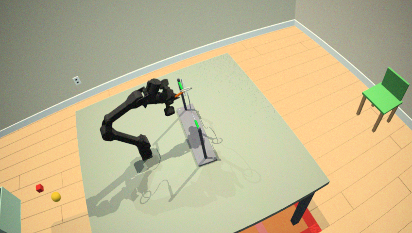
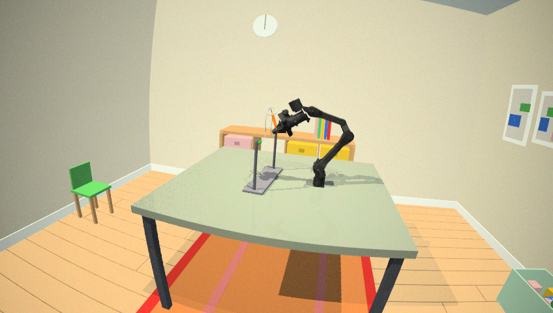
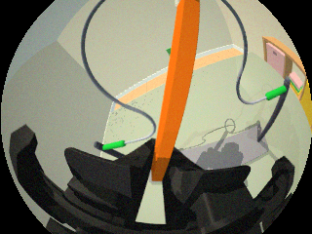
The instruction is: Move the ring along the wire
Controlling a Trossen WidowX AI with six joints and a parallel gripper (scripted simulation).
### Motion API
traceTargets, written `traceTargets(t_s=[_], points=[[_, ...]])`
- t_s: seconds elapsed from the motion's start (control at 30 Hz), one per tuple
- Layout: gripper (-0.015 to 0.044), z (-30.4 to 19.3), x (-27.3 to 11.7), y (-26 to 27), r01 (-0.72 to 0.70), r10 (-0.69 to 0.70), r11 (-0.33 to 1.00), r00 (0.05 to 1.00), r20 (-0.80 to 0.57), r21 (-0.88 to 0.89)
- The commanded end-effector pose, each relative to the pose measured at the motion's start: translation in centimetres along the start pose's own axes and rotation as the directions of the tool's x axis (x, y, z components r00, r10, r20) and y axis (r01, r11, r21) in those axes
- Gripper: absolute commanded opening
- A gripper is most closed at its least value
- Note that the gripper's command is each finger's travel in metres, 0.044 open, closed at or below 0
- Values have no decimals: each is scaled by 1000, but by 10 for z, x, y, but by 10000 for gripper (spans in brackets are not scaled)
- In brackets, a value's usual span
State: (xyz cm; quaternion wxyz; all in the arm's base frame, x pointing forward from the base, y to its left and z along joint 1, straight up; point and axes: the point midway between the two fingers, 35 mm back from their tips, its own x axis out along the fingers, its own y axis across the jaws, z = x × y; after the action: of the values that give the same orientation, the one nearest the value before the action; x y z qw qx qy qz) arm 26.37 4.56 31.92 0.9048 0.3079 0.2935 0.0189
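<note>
top view first, from the left: we see a pale green bin (image 1: pixel 9 212) (image 2: pixel 516 293) at eight o'clock on the floor, with a red cube (image 1: pixel 39 188) and a yellow ball (image 1: pixel 56 196) near it, and a wall socket (image 1: pixel 76 80) between nine and ten. none of these is near the wire. the black arm (image 1: pixel 122 110) (image 2: pixel 337 149) bends over the table (image 1: pixel 260 144) (image 2: pixel 271 217). its gripper (image 1: pixel 177 97) (image 2: pixel 274 131) (image 3: pixel 159 143) is narrowed on the orange handle (image 1: pixel 179 94) (image 2: pixel 274 120) (image 3: pixel 179 78), gripping it firmly.

the ring (image 1: pixel 187 88) (image 2: pixel 271 111) is at two o'clock from the fingertips, up by the high part of the grey wire (image 1: pixel 189 102) (image 2: pixel 265 128) (image 3: pixel 84 49); we cannot tell whether they touch. as for what stands in the way, the upper post (image 1: pixel 181 95) (image 2: pixel 254 166) (image 3: pixel 98 145) has its green part (image 1: pixel 180 85) (image 2: pixel 259 142) (image 3: pixel 113 145) at one o'clock from the fingertips. the lower post (image 1: pixel 202 144) (image 2: pixel 274 152) (image 3: pixel 275 119) has its own at five. both posts stand on the grey base (image 1: pixel 192 118) (image 2: pixel 254 190) (image 3: pixel 249 146). farthest right, at three o'clock, we find a green chair (image 1: pixel 381 96) (image 2: pixel 90 188), well apart from the table.
</note>
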Motion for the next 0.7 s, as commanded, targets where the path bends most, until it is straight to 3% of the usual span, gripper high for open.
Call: traceTargets(t_s=[0.0,0.67], points=[[-150,1,1,-3,43,-43,997,999,9,-58],[-150,3,1,-18,212,-200,937,977,71,-278]])
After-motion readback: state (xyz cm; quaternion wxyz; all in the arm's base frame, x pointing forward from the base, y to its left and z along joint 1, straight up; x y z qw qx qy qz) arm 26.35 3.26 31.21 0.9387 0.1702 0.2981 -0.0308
